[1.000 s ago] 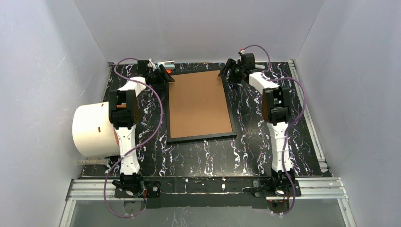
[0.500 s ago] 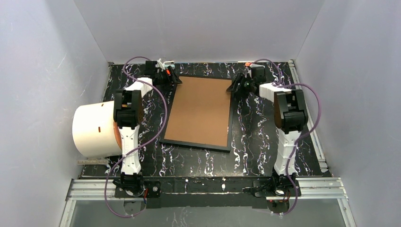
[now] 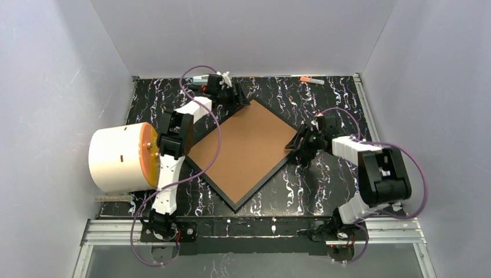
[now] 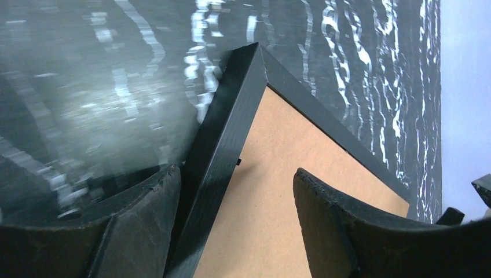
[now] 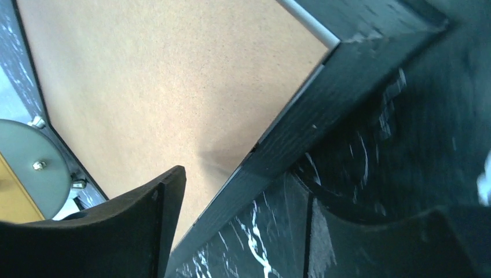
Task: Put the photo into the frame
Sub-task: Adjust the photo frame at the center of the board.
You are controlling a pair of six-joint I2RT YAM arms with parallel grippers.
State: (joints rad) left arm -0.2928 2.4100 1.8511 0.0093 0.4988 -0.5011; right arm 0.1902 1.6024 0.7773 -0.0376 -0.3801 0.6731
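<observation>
We find the frame (image 4: 217, 162) lying on the table (image 3: 324, 185), set diamond-wise between the two arms, with its brown backing board (image 3: 243, 147) uppermost. The photo shows in no view. We cannot tell whether it lies beneath the board or elsewhere.

The left gripper (image 3: 235, 97) straddles the rail at the far corner, and the right gripper (image 3: 302, 145) straddles the rail at the right-hand corner. In both wrist views the jaws stand wider than the rail — released, grasping nothing. One left finger (image 4: 145, 214) sits against the rail's outer face, and the other hangs over the board.

Hazards, as we judge them:

1. Slack straddle. With the rail loose between the jaws, any sideways arm motion would drive the frame by one finger only. The rail may slip out.
2. Opposed pushes. Arms at adjacent corners can twist the frame or unseat the board.
3. Collision. The frame's near-left edge lies near the white roll (image 3: 118, 159), and a turn toward it could jam the frame.
4. Sequence — the board covers the opening, so no print can go in until it comes off.
</observation>
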